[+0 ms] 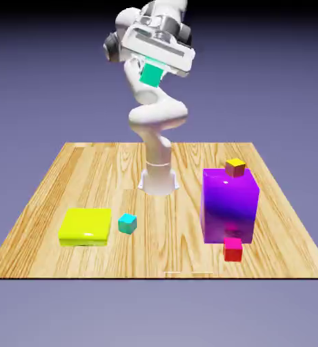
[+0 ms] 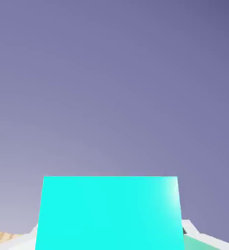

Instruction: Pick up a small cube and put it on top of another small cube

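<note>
High above the table, my gripper (image 1: pixel 150 74) is shut on the small turquoise-green cube (image 1: pixel 150 74). In the hand view that cube (image 2: pixel 109 212) fills the bottom middle as a bright turquoise face and hides my fingertips; behind it is only the blue-violet backdrop. The other small cube (image 1: pixel 127 223), cyan-blue with teal sides, rests on the wooden table (image 1: pixel 87 169) toward the exterior view's left, just right of a yellow block. It lies far below my gripper and does not show in the hand view.
A flat yellow block (image 1: pixel 85 226) lies at the exterior view's left. A tall purple block (image 1: pixel 229 205) stands at the right with a yellow-orange cube (image 1: pixel 234 167) on top and a red cube (image 1: pixel 232 249) at its front foot.
</note>
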`<state>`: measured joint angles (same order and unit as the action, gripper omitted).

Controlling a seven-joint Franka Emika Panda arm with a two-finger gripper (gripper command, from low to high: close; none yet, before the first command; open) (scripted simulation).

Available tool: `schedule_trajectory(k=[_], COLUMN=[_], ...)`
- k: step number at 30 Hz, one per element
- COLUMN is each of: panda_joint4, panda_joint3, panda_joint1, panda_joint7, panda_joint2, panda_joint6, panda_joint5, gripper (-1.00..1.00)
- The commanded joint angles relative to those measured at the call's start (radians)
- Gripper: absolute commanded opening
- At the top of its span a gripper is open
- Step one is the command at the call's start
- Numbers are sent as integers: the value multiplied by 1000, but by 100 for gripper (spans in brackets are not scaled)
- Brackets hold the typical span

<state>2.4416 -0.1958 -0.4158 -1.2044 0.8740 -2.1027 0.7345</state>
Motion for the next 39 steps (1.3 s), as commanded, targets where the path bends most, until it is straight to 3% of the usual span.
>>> schedule_trajectory(k=[1,39], panda_joint4=[12,468], panda_joint3=[27,1046], panda_joint1=[35,1354], panda_joint7=[-45,-1679], panda_joint2=[-15,-559], panda_joint6=[-12,-475], panda_joint5=[-6,-359], gripper=[-100,-100])
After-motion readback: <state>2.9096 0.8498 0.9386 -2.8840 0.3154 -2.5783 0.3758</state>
